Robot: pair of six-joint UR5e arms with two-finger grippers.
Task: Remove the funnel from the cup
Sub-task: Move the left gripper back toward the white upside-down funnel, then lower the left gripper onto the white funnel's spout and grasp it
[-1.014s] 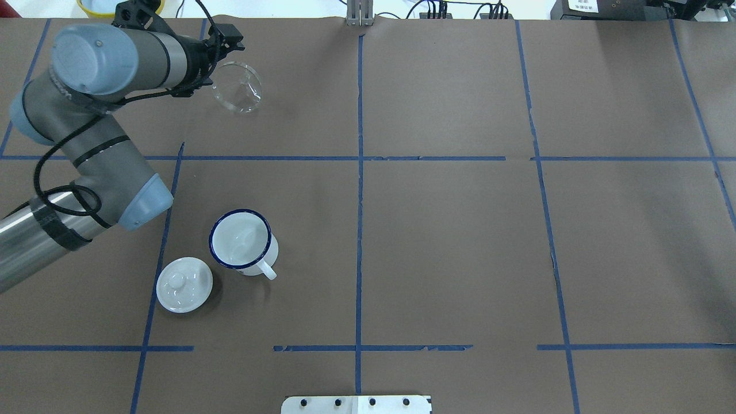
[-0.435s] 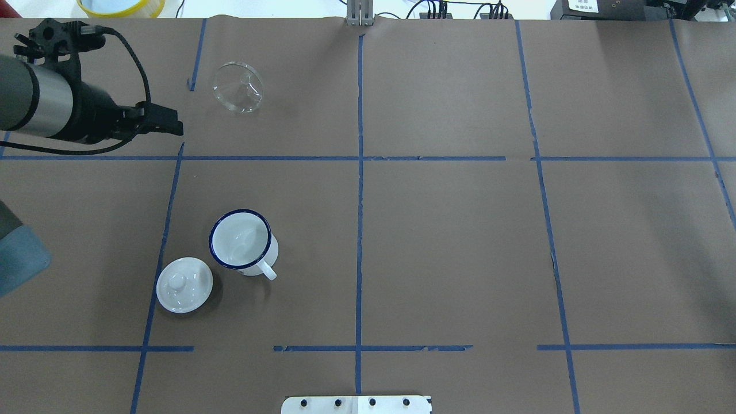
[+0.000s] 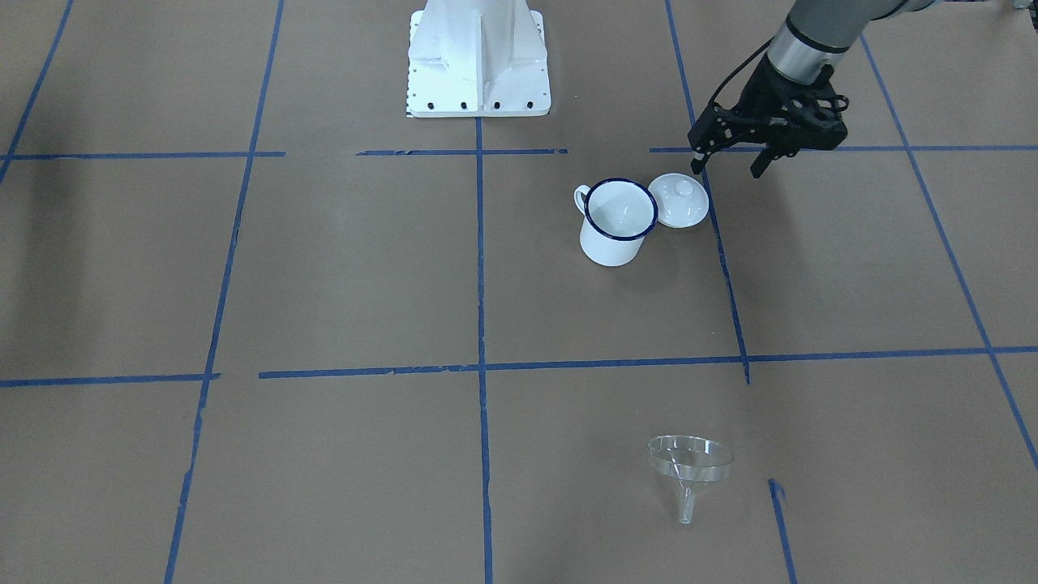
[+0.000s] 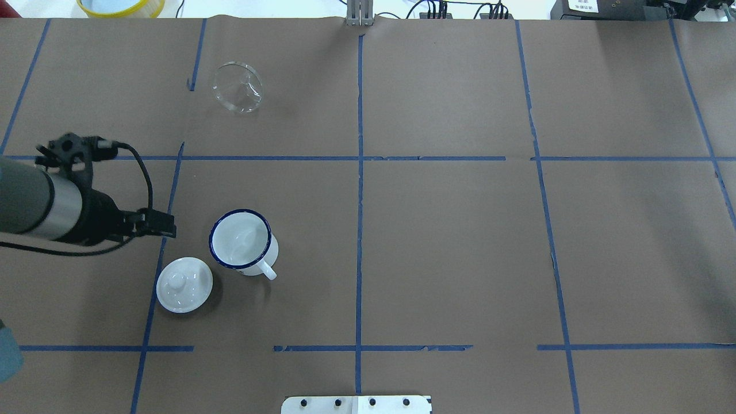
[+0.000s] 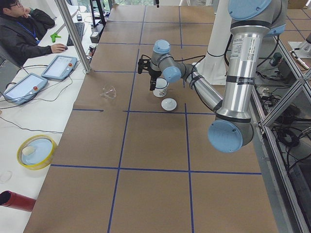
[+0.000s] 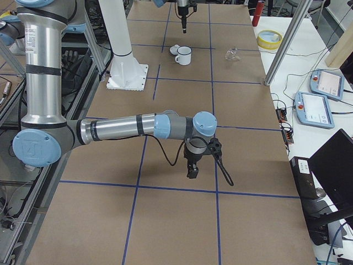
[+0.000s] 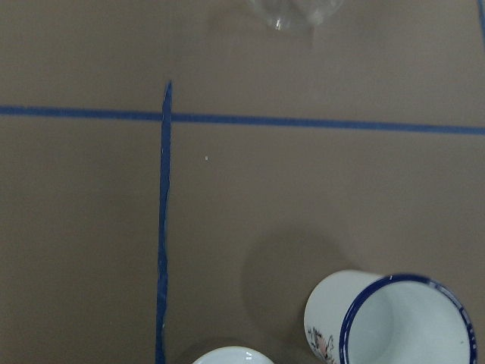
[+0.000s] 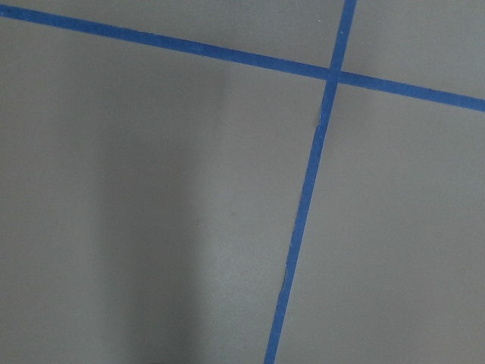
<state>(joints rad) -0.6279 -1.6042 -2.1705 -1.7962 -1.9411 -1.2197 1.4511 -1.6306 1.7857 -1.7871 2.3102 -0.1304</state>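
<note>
Over the desk (image 4: 460, 241) near the enamel mug (image 4: 240, 240) and its neighbour the white domed lid (image 4: 184, 284), the left hand (image 4: 167, 225) hangs empty and spread wide, having pulled back from the far corner where it was at the clear funnel (image 4: 237, 87) a second ago. That funnel lies on its side, well apart from the mug, whose inside shows empty, so I judge the removal done. Whether the right hand (image 6: 193, 171) is open or closed I cannot tell.

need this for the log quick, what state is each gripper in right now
Left gripper: open, holding nothing.
Right gripper: holding nothing; open or closed cannot be told, seen only from the side.
</note>
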